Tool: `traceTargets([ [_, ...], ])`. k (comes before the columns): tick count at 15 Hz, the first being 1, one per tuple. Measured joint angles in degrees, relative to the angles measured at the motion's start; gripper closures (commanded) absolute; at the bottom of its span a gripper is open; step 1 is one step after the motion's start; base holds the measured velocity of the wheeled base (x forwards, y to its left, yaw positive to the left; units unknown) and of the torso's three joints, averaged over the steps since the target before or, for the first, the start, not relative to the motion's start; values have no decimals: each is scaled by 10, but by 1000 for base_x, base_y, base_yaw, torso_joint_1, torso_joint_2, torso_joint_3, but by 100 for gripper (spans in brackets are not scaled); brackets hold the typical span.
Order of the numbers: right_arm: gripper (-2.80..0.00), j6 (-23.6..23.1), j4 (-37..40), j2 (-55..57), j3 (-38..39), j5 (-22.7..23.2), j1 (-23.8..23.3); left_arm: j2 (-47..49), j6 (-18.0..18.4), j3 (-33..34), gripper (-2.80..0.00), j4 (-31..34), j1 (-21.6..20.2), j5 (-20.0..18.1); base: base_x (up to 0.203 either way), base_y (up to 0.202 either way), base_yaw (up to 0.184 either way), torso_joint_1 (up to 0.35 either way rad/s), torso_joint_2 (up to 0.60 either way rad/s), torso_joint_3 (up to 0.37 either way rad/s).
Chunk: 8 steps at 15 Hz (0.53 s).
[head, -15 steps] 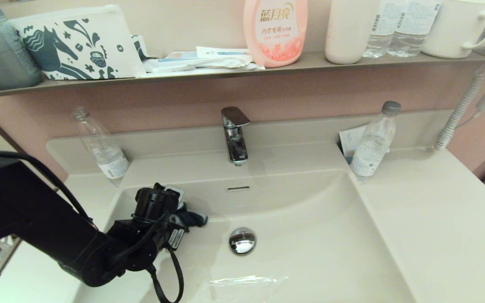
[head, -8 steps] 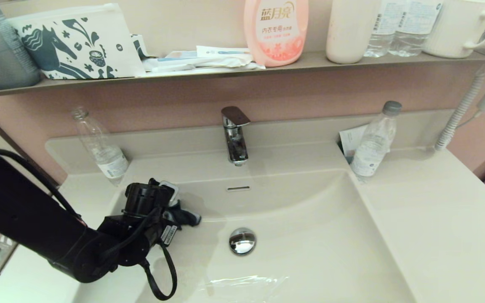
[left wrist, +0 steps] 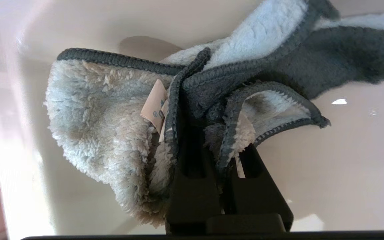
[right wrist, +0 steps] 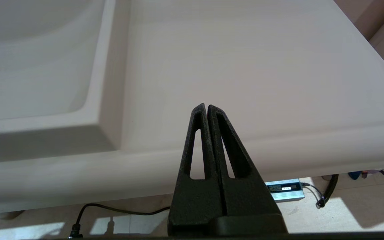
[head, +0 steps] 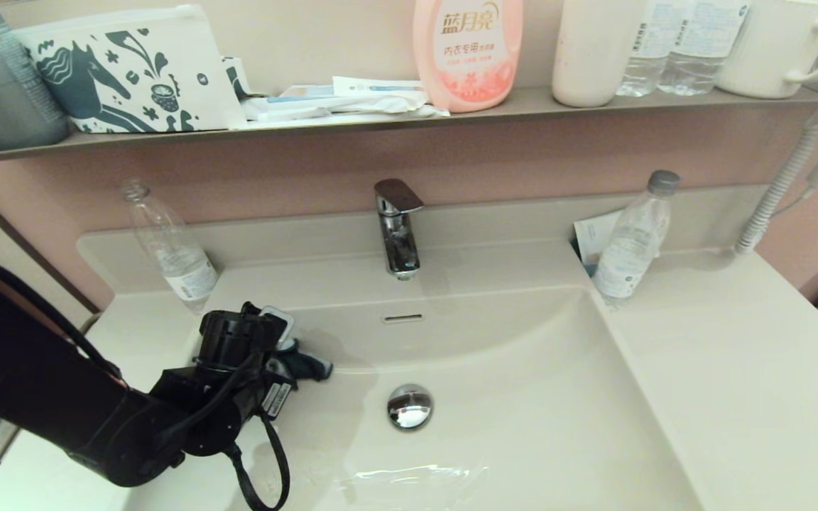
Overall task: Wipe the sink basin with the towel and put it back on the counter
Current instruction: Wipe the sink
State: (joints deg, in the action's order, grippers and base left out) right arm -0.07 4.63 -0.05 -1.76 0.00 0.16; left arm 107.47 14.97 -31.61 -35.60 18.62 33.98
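- Left gripper low in the sink basin, at the lower left of the head view, near the basin's left wall.
- Jaws pinched tight on the towel, with a fold of cloth squeezed between the two black fingers.
- Towel bunched up around the finger tips in the left wrist view: fluffy light grey-blue side on one part, dark charcoal side on the other, a dark stitched edge running between.
- A small pale tag sewn on the towel, just beside the fingers.
- Towel touching the glossy basin surface, with a dark corner poking out past the gripper toward the middle of the head view.
- Round chrome drain plug near the towel but apart from it, a little lower and to the right in the head view.
- Overflow slot on the back wall of the basin, under the tap.
- Right gripper out over the front edge of the counter, in the middle bottom of the right wrist view.
- Its jaws pressed flat together, holding nothing and touching nothing.
- Two clear water bottles on the counter: one at the upper left of the basin, one at the upper right.
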Motion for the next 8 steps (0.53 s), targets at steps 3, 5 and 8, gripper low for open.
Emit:
traceTargets([
  [3,0,0,0,0,0,0,0,0,-61,0,0,30,40,-1,0,0,0,0,0,0],
  [5,0,0,0,0,0,0,0,0,-117,-12,0,76,75,-2,0,0,0,0,0,0],
  [8,0,0,0,0,0,0,0,-6,-219,-45,0,172,127,-5,0,0,0,0,0,0],
])
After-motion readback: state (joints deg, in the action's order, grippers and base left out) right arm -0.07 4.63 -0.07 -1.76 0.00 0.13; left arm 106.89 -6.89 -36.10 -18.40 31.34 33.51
